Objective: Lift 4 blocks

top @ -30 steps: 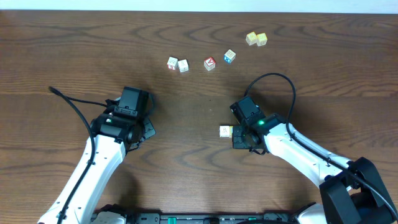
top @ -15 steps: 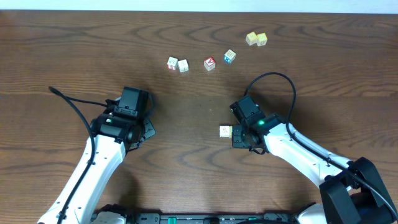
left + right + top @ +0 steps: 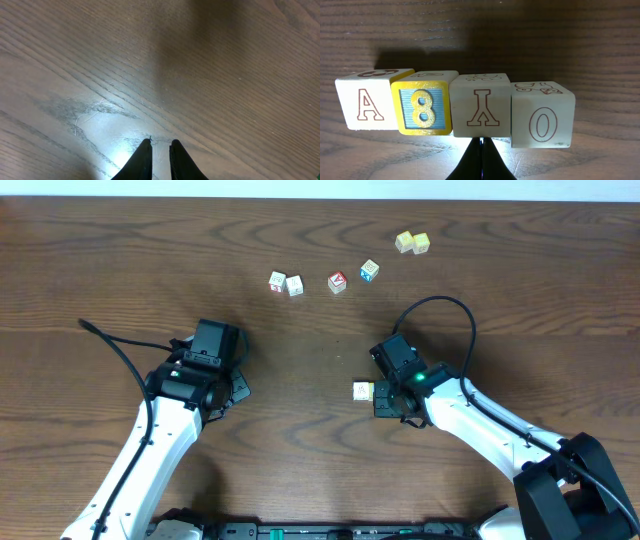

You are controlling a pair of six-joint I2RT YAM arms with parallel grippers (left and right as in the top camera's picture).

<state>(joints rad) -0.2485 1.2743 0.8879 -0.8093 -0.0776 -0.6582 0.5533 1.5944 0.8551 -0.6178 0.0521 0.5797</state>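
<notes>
Dark wood-grain table, bare apart from cubes and two arms.

Right wrist view, lying on it in a touching row:
- cream wooden cube marked A
- yellow-framed wooden cube with a blue face and an 8
- cream wooden cube marked Y
- cream wooden cube marked O, set slightly nearer the camera than the rest, so not flush

Overhead: only a single cream cube of the row visible, just left of the right gripper. Others probably hidden beneath; cannot confirm.

Right gripper: fingers pressed together, gripping nothing, tip just short of the Y cube.
Left gripper: thin slit between fingers, empty, over bare wood, well apart from the row.

Risks, as judged:
- Nudging forward with the closed tip at Y: middle knocked out, row split.
- Lifting as a squeezed row: needs pressure on both ends. Likely shear at the offset O cube, buckling at a joint, cubes dropped.
- Smooth wood faces, probably little friction: weak squeeze, middle two sagging out.
- Bringing the left gripper across late or off-axis: row shoved sideways instead of clamped.

Red-faced cube, blue-faced cube and yellow-green pair near the far edge: well apart, no collision worry.
</notes>
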